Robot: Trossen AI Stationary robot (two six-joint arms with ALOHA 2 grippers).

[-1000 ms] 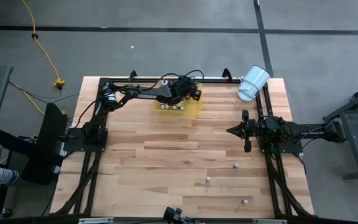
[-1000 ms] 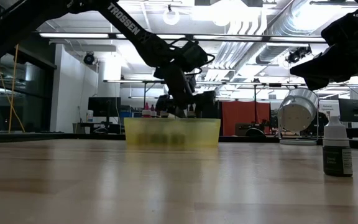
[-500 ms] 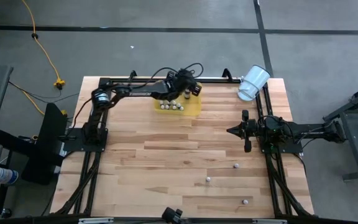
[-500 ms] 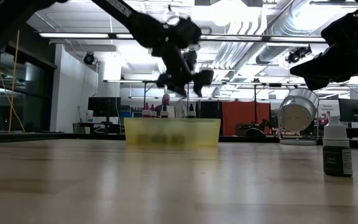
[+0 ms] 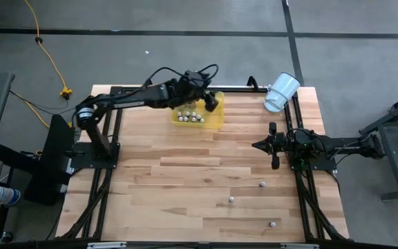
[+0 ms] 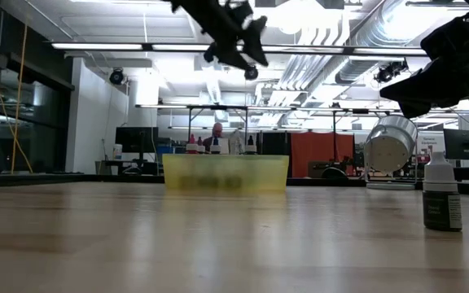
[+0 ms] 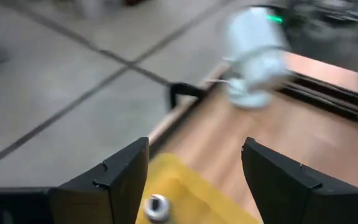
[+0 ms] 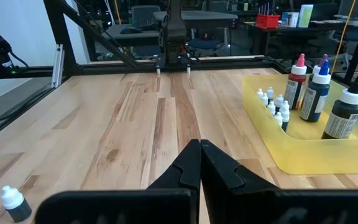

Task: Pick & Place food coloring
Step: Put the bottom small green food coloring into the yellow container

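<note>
The yellow tray (image 5: 214, 119) stands near the table's far edge and holds several food coloring bottles (image 8: 277, 106), small white-capped ones and four taller ones (image 8: 319, 87). Three more small bottles stand on the near right part of the table (image 5: 262, 184), (image 5: 231, 200), (image 5: 273, 224); one shows close in the low view (image 6: 440, 195). My left gripper (image 7: 194, 149) is open and empty, raised high over the tray (image 6: 226, 172). My right gripper (image 5: 256, 145) is shut and hovers at the table's right side, pointing left.
A white plastic cup (image 5: 282, 92) lies on its side at the far right corner, next to the right arm's frame. Bare wood stretches between the tray and the loose bottles. Black frame rails run along the far, left and right edges.
My left gripper has risen from down inside the tray to high above it, staying over the tray's far side. The tray and the bottles have kept their places.
</note>
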